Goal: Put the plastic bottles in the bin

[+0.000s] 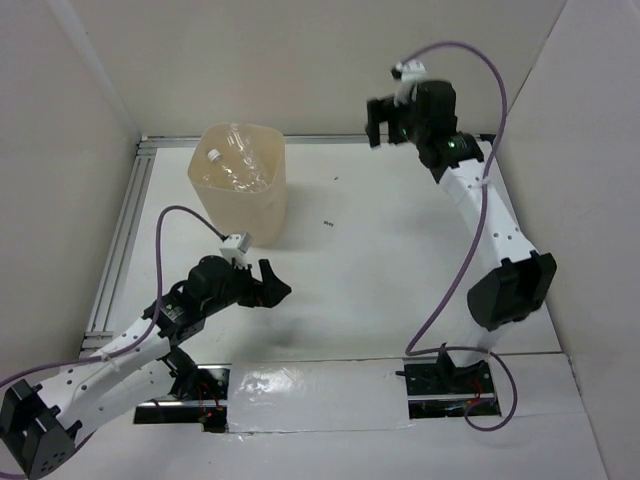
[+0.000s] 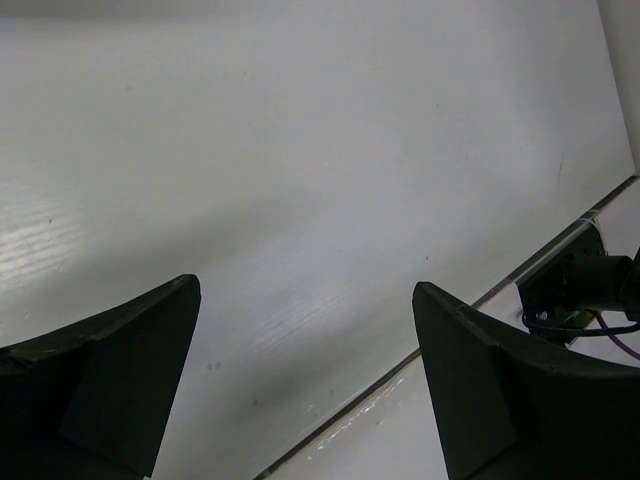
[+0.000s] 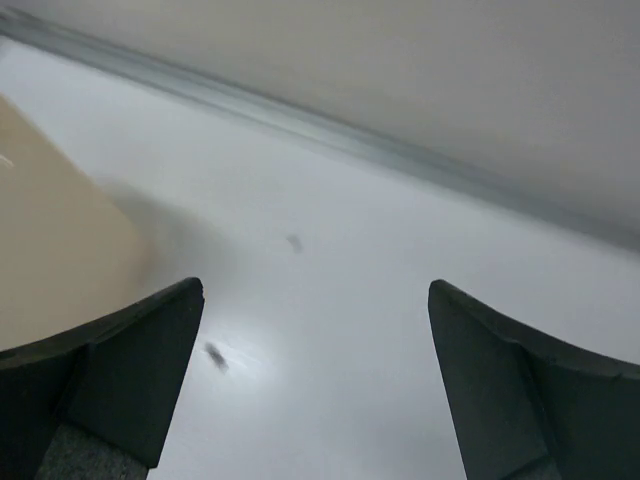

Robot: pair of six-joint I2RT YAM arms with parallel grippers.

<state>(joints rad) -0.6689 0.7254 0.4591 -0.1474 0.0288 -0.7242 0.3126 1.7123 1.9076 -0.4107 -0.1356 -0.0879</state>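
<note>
Left gripper (image 1: 275, 283) first: fingers spread wide apart, nothing between them. Its own wrist camera confirms it, with the left gripper (image 2: 305, 288) showing only bare white table (image 2: 300, 150) in the gap. It hangs low over the board at about seven o'clock from the table's centre in the overhead view, pointing towards three o'clock. At four o'clock in that wrist view sits the right arm's base (image 2: 575, 285).

Over to the right gripper (image 1: 377, 125): raised high near the back wall at about one o'clock, facing nine o'clock, fingers parted and holding nothing. From its wrist, the right gripper (image 3: 315, 286) frames open tabletop with a few dark specks.

The bin (image 1: 252, 215) stands upright at eleven o'clock on the table (image 1: 380, 270), just beyond the left gripper and well apart from the right one; its cream wall shows at nine o'clock in the right wrist view. The plastic bottles (image 1: 238, 168) lie heaped inside it, clear and crinkled, one white cap (image 1: 213, 156) up near the rim.
</note>
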